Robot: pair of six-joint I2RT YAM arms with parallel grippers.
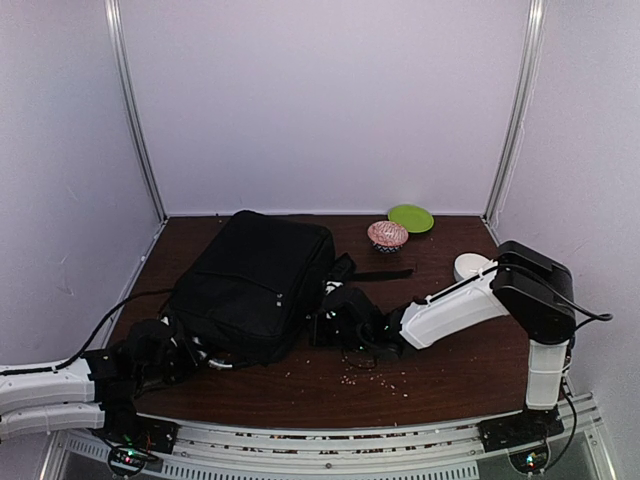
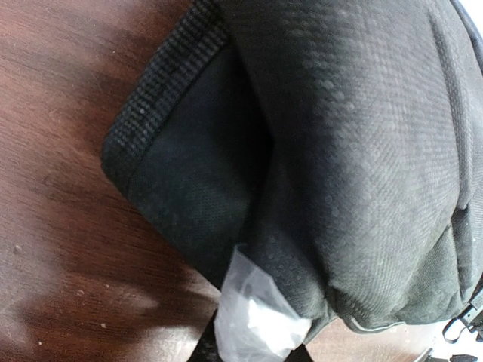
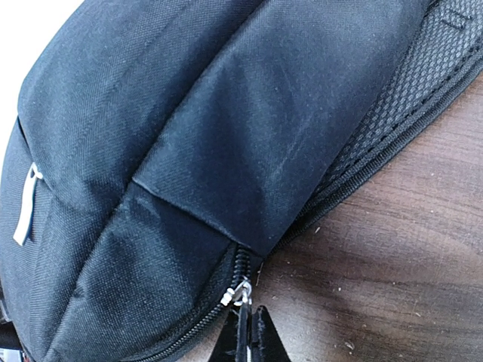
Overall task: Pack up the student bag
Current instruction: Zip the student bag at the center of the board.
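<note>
right gripper (image 3: 243,332) pinches the zipper pull (image 3: 238,292) at the near right edge of the student bag (image 1: 255,285). left gripper (image 1: 180,352) meets its near left corner; whether those jaws are spread or pressed together is unclear.

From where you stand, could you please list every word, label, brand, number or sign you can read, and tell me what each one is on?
There is no readable text in any of the three views.
bag: plain black cloth, no label or logo showing.
zip pull: bare metal, no marking I can make out.
bowl: a pattern only, too small to show any letters.
green plate: plain.
</note>
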